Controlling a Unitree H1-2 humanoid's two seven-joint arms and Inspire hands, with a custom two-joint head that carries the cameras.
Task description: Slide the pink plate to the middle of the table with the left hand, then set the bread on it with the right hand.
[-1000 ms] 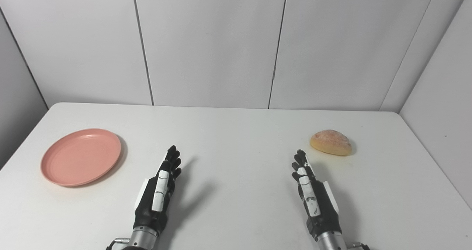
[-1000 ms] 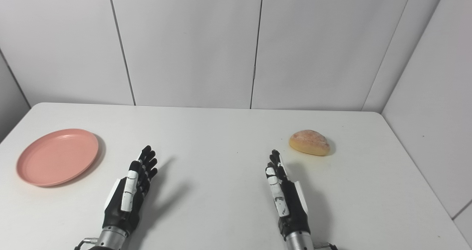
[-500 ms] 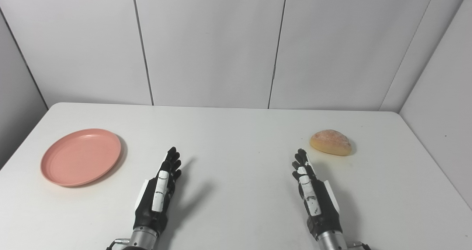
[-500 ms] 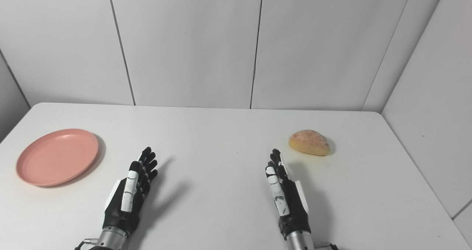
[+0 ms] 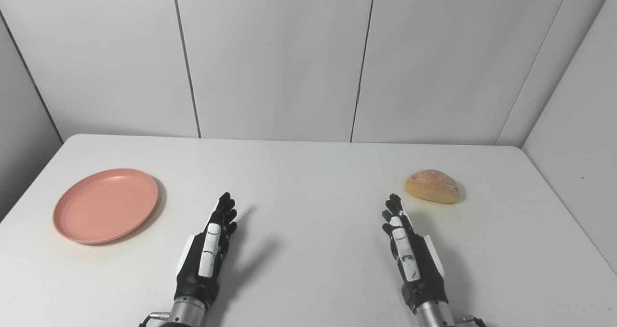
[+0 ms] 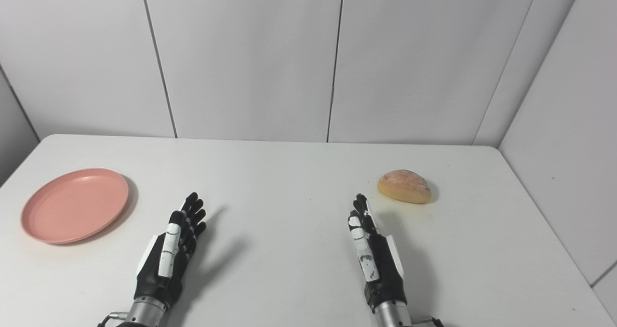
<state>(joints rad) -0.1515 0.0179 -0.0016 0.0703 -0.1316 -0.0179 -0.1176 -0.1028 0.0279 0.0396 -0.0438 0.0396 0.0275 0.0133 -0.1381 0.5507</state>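
A round pink plate (image 5: 106, 205) lies flat on the white table (image 5: 308, 182) at its left side. A golden bread roll (image 5: 432, 186) rests on the table at the right. My left hand (image 5: 206, 252) hovers near the front edge, right of the plate and apart from it, fingers stretched out and holding nothing. My right hand (image 5: 409, 256) is stretched out the same way near the front edge, its fingertips a short way in front and left of the bread, not touching it.
White wall panels (image 5: 274, 57) close off the back of the table, and a wall (image 5: 578, 124) runs along its right side. The table's rounded far corners show at left and right.
Both hands have stayed almost still; the right hand has edged very slightly. Plate and bread have not moved.
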